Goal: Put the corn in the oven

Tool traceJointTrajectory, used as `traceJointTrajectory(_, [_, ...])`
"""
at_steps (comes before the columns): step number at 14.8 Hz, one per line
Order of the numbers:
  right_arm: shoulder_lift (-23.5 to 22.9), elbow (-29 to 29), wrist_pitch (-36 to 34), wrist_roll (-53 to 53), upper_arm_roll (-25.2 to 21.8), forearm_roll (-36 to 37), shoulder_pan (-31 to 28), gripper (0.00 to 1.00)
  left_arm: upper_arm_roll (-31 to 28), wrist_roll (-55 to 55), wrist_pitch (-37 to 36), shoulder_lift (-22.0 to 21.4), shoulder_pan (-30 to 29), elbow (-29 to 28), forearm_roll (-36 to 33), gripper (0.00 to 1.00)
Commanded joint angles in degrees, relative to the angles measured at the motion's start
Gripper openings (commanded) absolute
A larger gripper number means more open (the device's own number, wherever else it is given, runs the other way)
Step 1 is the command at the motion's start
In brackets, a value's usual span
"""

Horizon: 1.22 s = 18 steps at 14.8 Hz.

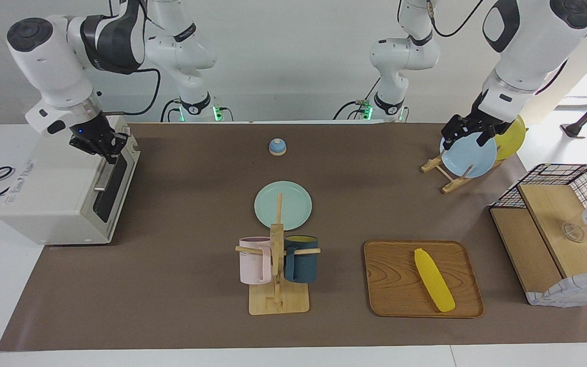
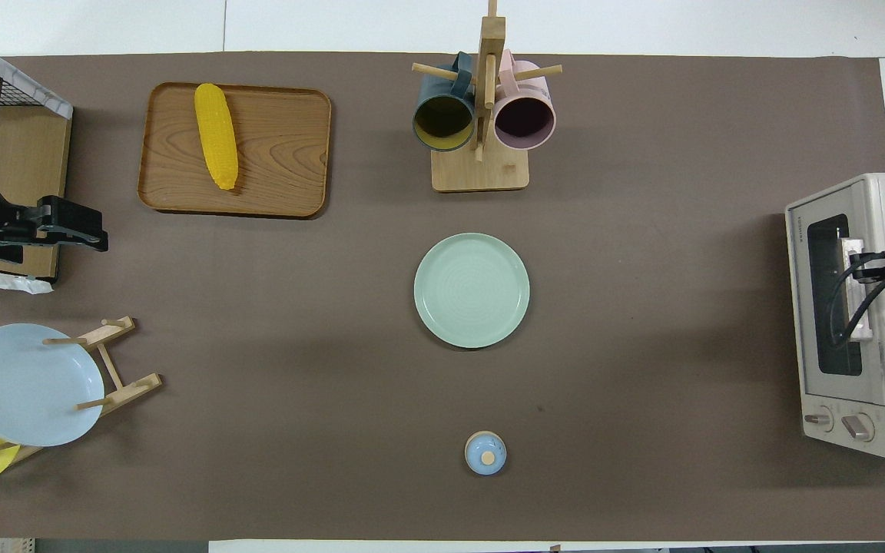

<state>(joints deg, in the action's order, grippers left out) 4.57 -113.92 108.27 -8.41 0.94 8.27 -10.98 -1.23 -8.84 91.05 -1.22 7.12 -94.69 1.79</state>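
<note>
Facing view shows you the oven [image 1: 64, 188], a boxy off-white toaster oven at the left edge of the frame, with its dark glass door not yet dropped. The right gripper [image 1: 101, 147] hangs at the oven's upper front edge, just above the metal bar handle [image 1: 104, 174]; whether it touches the oven cannot be told, but its claw is closed. You look to be in the door-opening step, so next you need the claw on that bar and a pull down and outward. The corn [image 1: 434, 280], a bumpy bright-yellow cob with tapered ends, lies untouched on the wood-grained tray [image 1: 394, 285] at lower right. The left gripper [image 1: 467, 133] waits over the smooth pale-blue plate [image 1: 469, 158] at upper right, its claw open.
</note>
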Motion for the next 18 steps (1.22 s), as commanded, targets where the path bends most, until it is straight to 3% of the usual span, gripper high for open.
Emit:
traceJointTrajectory(1, [0.44,-2.53,2.47,-0.73,0.47,1.22,-2.02,0.00,-0.09,-0.30,1.48,-0.80,0.35,-0.93,-1.26,1.00])
traceJointTrajectory(5, [0.26,-2.71,2.29,-0.73,0.55,1.22,-2.64,0.00,0.08,-0.30,9.13,0.51,0.70,-2.78,-0.83,1.00])
traceJointTrajectory(8, [0.35,-2.97,2.47,-0.82,0.55,0.96,-3.34,0.00,0.35,-0.30,13.61,5.68,2.27,-2.60,-0.56,1.00])
traceJointTrajectory(14, [0.35,-3.24,2.56,0.94,0.55,-0.88,-3.34,0.00,0.44,-0.39,23.10,19.39,3.87,1.78,0.58,1.00])
traceJointTrajectory(18, [0.35,-3.32,2.38,0.94,0.55,-3.17,-3.43,0.00,0.26,-0.48,24.69,32.21,3.78,12.31,0.50,1.00])
